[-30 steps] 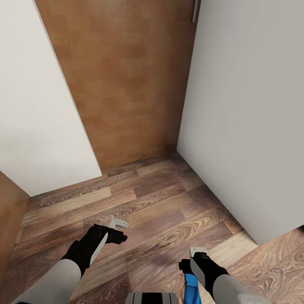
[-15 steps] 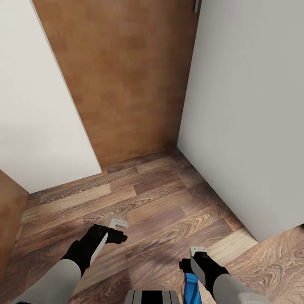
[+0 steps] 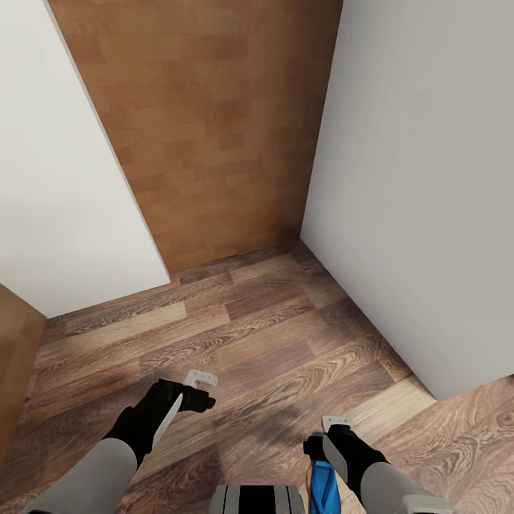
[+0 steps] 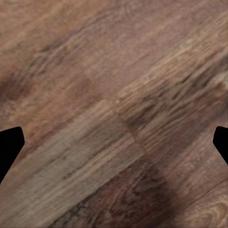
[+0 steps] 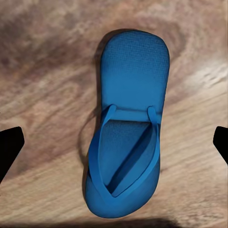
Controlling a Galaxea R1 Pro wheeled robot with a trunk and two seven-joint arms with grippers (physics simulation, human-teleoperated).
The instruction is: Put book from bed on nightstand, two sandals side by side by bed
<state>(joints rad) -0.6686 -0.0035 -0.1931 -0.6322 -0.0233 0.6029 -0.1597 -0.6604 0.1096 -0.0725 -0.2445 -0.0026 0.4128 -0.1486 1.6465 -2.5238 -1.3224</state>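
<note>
Both grippers have their fingers spread wide, holding and touching nothing: the left gripper [image 3: 202,382] hangs over bare plank floor [image 3: 271,335], the right gripper [image 3: 335,426] over a sandal [image 5: 127,124] lying flat on that floor. In the head view the sandal [image 3: 323,485] runs lengthwise under the right wrist (which end leads there I cannot tell). It is bright blue, a flat flip-flop with thin blue toe straps

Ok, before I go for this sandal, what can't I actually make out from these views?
- Sandal: in the head view, mostly hidden behind the right gripper and cut by the bottom edge.
- Both wrist views: only dark fingertips show at the picture edges; the rest is cut off.
- Wood panel: cut by the top edge; door or wall, unclear.
</note>
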